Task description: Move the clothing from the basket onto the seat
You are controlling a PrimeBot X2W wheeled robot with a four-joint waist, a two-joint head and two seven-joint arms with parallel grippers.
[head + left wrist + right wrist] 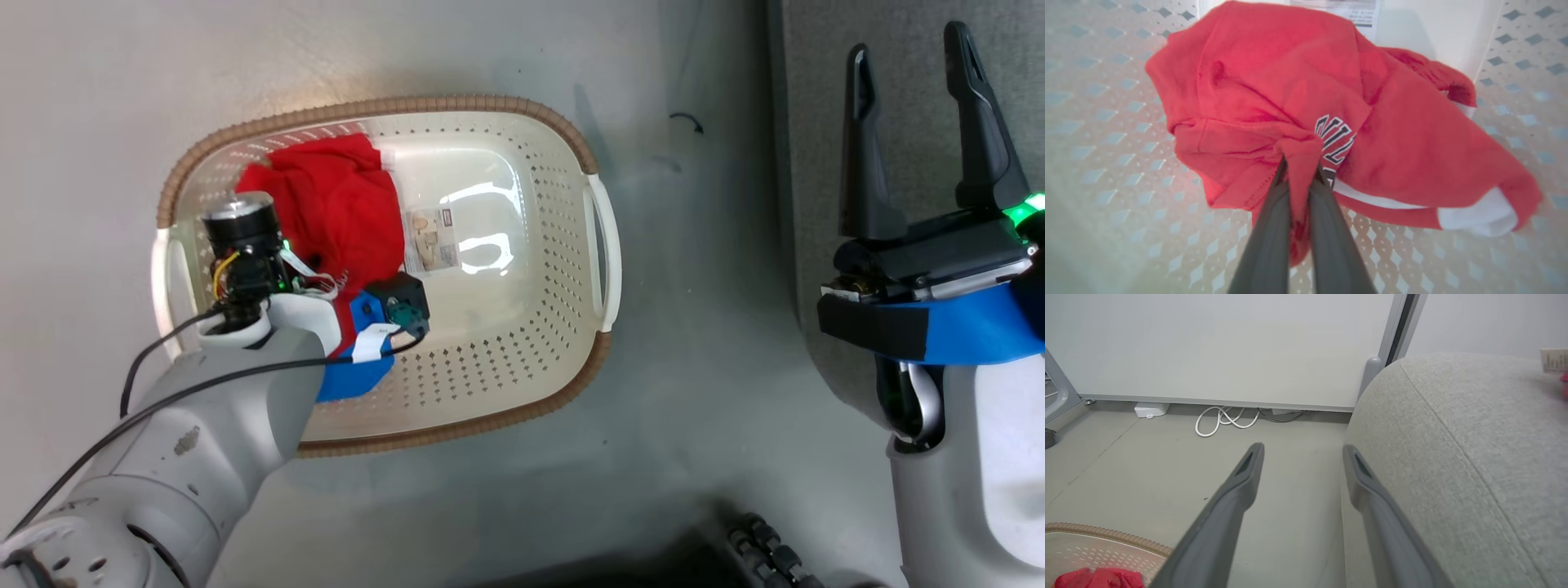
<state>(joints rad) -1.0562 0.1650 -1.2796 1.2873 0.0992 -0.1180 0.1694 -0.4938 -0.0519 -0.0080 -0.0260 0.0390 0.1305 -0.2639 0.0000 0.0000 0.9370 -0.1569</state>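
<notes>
Red jersey cloth [1274, 81], soft and light, lies bunched at the left end of the basket [457, 104] on the floor. Expect it to sag and trail when you lift, so raise it well clear of the rim. Your left pincer [1300, 171] is clenched on a gathered fold beside the black-and-white lettering; a pinch that small could slip. Your right pincer [1302, 451] stands spread wide and empty, just beside the grey seat [1474, 457] on the right.

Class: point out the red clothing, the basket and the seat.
clothing [1274, 81], left wrist view, bunched red fabric.
basket [457, 103], head view, brown rim band.
seat [1474, 457], right wrist view, grey upholstery.
</notes>
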